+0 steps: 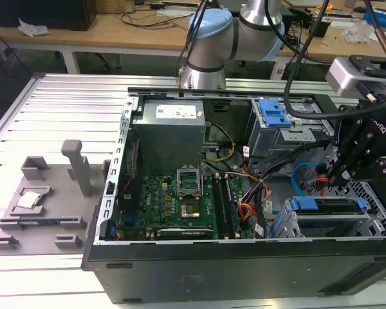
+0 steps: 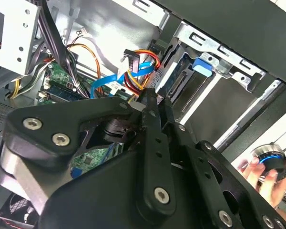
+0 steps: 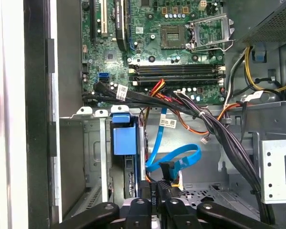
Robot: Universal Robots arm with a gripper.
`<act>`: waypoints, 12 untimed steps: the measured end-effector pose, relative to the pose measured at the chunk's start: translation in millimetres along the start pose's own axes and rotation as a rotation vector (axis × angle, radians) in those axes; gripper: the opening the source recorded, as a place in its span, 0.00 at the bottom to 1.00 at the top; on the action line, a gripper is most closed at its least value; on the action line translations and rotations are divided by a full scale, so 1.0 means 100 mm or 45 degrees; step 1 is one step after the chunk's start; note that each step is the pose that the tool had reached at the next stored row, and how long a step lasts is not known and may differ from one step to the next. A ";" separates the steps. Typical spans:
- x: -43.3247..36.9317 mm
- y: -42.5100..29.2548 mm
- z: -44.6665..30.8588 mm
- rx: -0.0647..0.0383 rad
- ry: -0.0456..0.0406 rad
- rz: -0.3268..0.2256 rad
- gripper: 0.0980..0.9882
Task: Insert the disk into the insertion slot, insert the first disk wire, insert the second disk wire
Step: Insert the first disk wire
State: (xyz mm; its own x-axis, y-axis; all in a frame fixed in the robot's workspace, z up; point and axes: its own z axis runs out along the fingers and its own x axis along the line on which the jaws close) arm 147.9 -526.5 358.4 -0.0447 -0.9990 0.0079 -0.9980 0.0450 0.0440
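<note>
disk (image 1: 325, 206) sits in the insertion slot (image 1: 373, 222), just beside the jaws and a little lower. its blue carrier lies level in the grey cage. judgement: first step looks done, wire work is in hand.

gripper (image 3: 163, 190): jaws nearly together. they appear to pinch the plug of the red, yellow and orange wires at their tips. judgement: a narrow grip suits a thin flat plug, keeping it square for a straight push. the wire loops slack ahead of the jaws, so it should not drag against the grip.

second plug (image 2: 132, 57), black on the blue disk wire, hangs free just past the jaws, seated in nothing visible.

motherboard (image 3: 171, 52) lies well beyond the jaws, apart from the work. the case lies on its side on the slatted tabletop (image 1: 51, 109), open side up, which gives the arm access from above.

a person's hand (image 2: 257, 168) holds a round knob (image 2: 271, 160) outside the case, well apart from the jaws.
</note>
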 end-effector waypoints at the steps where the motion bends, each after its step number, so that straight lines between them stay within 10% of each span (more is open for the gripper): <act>1: 0.000 0.000 0.000 0.000 0.001 0.000 0.09; 5: 0.167 -0.053 0.031 -0.001 0.000 0.000 0.09; 12: 0.173 -0.106 0.122 -0.002 -0.001 0.000 0.09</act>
State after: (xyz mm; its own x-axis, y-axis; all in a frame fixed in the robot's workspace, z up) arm 157.2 -544.4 345.8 -0.0447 -0.9990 0.0070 -0.9980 0.0450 0.0452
